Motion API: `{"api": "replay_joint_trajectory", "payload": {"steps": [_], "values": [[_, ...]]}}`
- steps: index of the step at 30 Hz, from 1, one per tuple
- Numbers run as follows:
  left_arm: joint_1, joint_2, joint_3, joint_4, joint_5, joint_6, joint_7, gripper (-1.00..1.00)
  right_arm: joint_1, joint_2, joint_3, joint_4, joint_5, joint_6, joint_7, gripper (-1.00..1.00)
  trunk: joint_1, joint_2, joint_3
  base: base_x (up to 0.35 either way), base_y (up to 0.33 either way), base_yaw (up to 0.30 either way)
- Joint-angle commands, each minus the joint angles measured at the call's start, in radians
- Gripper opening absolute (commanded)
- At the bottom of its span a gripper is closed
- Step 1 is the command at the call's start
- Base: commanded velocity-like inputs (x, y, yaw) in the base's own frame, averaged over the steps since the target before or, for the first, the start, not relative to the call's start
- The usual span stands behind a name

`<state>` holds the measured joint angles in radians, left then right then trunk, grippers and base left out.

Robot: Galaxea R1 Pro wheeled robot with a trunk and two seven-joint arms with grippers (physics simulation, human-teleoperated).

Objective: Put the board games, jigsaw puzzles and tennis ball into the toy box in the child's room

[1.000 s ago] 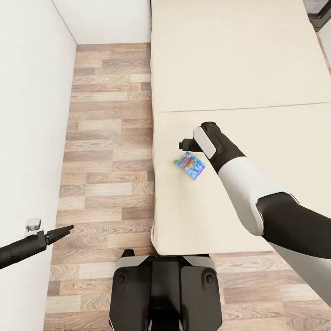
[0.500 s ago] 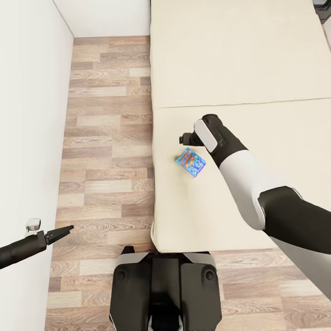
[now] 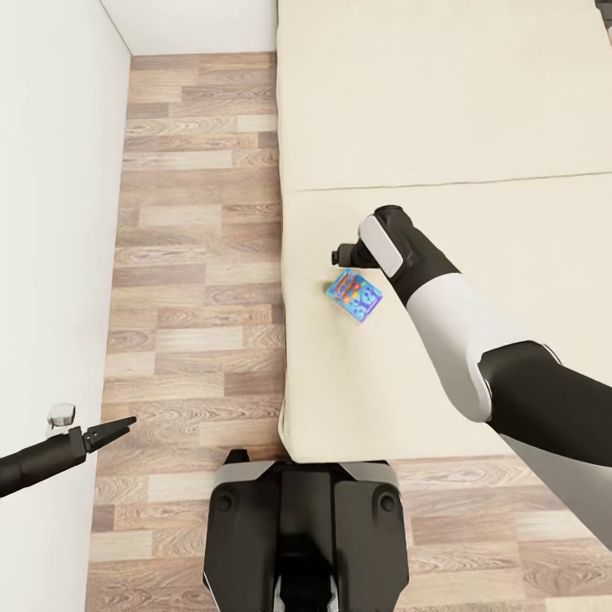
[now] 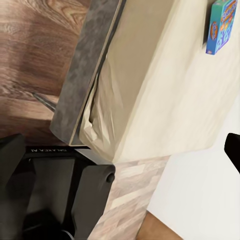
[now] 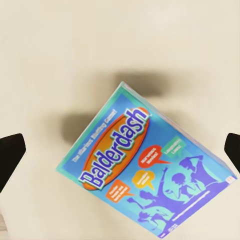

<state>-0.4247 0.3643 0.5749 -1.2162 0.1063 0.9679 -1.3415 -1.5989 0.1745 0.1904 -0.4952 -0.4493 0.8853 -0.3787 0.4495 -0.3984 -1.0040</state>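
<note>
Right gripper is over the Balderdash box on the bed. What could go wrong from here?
1. The Balderdash box lies flat on the soft bed; the right gripper may press it into the cover rather than get under an edge.
2. The box sits skewed between the open fingertips in the right wrist view, so closing may catch corners and twist it.
3. It lies near the bed's left edge; a nudge could slide it towards the floor.

Blue board game [image 4: 221, 26] flat on bed [image 4: 165, 90], seemingly near edge.
</note>
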Motion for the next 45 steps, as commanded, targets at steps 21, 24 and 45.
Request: {"api": "replay_joint_trajectory", "payload": {"steps": [21,24,45], "values": [[0.0,-0.001,0.0,0.0,0.0,0.009,-0.002,1.0,-0.017,0.0,0.003,-0.01,-0.008,0.003,-0.008,1.0,0.001,-0.002,-0.036,0.0,0.0,0.0],[0.0,0.0,0.0,0.0,-0.001,0.009,-0.002,1.0,-0.026,0.0,0.003,-0.01,-0.008,0.003,-0.008,1.0,0.001,-0.002,-0.041,0.0,0.0,0.0],[0.0,0.001,0.0,0.0,-0.002,0.01,-0.002,1.0,-0.059,0.0,0.002,-0.01,-0.009,0.004,-0.008,1.0,0.001,-0.002,-0.075,0.0,0.0,0.0]]}}
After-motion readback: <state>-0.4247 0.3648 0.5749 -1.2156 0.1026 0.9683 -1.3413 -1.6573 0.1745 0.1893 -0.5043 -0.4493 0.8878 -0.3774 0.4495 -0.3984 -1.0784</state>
